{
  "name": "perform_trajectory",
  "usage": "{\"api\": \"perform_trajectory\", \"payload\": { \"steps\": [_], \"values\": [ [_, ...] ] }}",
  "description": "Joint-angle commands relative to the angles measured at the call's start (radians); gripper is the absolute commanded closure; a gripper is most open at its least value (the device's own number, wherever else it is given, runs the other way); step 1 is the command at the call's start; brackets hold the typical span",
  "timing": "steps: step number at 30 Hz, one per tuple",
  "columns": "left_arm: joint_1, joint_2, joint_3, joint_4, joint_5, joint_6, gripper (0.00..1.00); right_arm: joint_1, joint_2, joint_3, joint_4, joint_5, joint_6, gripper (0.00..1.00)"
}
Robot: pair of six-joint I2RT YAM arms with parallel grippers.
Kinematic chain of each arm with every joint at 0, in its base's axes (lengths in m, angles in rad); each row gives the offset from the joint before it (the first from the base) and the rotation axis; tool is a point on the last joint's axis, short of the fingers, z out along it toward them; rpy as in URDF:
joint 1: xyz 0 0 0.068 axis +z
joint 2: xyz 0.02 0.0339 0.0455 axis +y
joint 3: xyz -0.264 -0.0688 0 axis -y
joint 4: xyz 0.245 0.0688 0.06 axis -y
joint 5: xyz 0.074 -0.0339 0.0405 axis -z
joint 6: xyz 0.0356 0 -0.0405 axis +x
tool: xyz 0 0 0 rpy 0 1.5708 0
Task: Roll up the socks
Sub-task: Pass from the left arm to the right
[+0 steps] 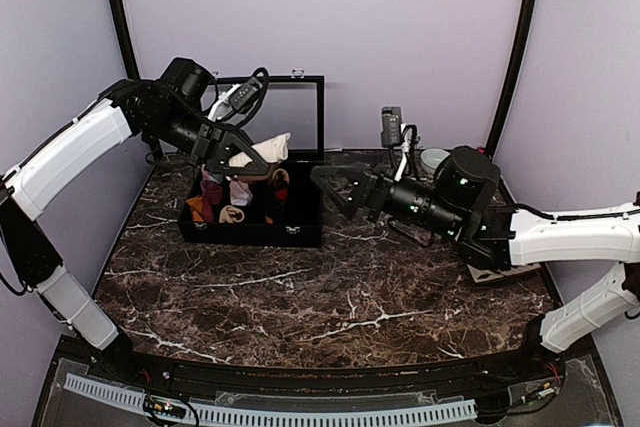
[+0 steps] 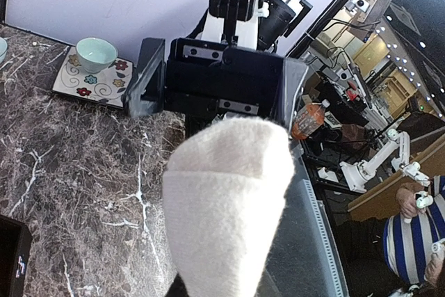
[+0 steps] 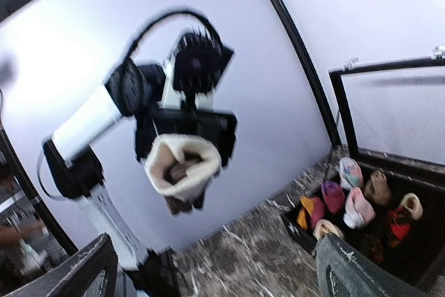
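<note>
- Top view: the left claw (image 1: 232,154) is clamped on the cream sock (image 1: 262,150), holding it in the air over the black box (image 1: 300,234) at upper left; the right claw (image 1: 335,192), mid-frame above the marble counter (image 1: 300,297), gapes wide and holds nothing.
- Left wrist view: the cream sock (image 2: 226,199) fills the lower centre; the right claw (image 2: 220,85) faces it from upper centre, fingers spread; a bowl (image 2: 96,53) sits upper left.
- Right wrist view: the cream sock (image 3: 182,172), brown at its core, hangs at centre left in the left claw (image 3: 184,133); rolled bundles (image 3: 358,206) fill the box at lower right.
</note>
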State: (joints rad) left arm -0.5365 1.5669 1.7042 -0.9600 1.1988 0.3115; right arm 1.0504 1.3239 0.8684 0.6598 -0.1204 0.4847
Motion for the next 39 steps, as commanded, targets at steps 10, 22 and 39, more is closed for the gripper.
{"api": "perform_trajectory", "payload": {
  "steps": [10,22,39],
  "values": [
    [0.066,-0.013,-0.075,0.029,0.184,-0.025,1.00,-0.039,0.186,0.222,0.059,-0.196,0.079,0.01],
    [0.067,-0.008,-0.068,0.022,0.197,-0.020,1.00,-0.036,0.361,0.417,0.076,-0.368,0.116,0.27],
    [0.068,-0.006,-0.062,-0.008,0.138,0.026,1.00,-0.047,0.408,0.499,-0.051,-0.349,0.118,0.90]
  ]
}}
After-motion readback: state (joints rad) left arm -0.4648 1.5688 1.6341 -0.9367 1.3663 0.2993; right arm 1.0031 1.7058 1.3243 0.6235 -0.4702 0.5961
